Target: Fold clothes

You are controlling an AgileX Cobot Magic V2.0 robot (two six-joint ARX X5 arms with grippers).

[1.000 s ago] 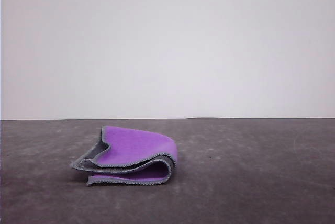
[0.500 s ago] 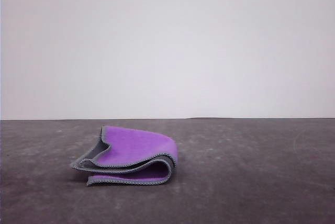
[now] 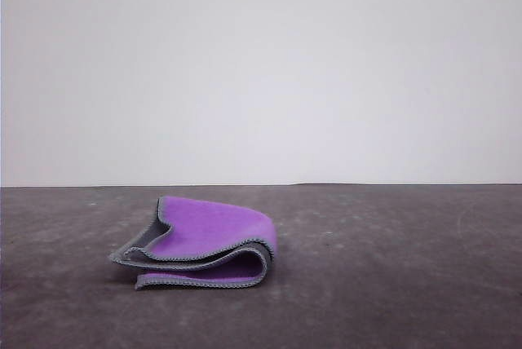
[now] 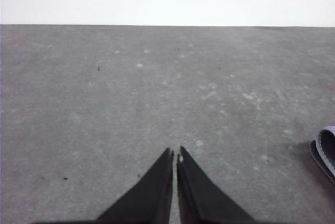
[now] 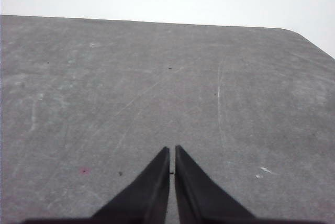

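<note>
The cloth (image 3: 200, 243) lies on the dark grey tabletop (image 3: 391, 267), left of centre in the front view and toward the near edge. It sits folded into a loose stack of layers, bright purple on top, charcoal showing at the left where the layers splay, with light grey stitched edging tracing each one. The fold on the right side is rounded and puffy rather than creased flat, so I judge it soft, light and a little springy; it will sag wherever I lift it and may open again if I let go carelessly. If I have to tidy or add a fold, I'd take it by the stitched edging at the splayed left corners, where the layers stand apart enough to get a finger under, and press the rounded side flat afterwards.

In the left wrist view, the edge of the cloth (image 4: 325, 153) peeks in at one side, near my left gripper (image 4: 175, 156) but not touching it. That gripper's fingers are drawn together with only a sliver between the tips, holding nothing. My right gripper (image 5: 172, 152) is likewise closed and empty, over bare, scuffed table.
</note>
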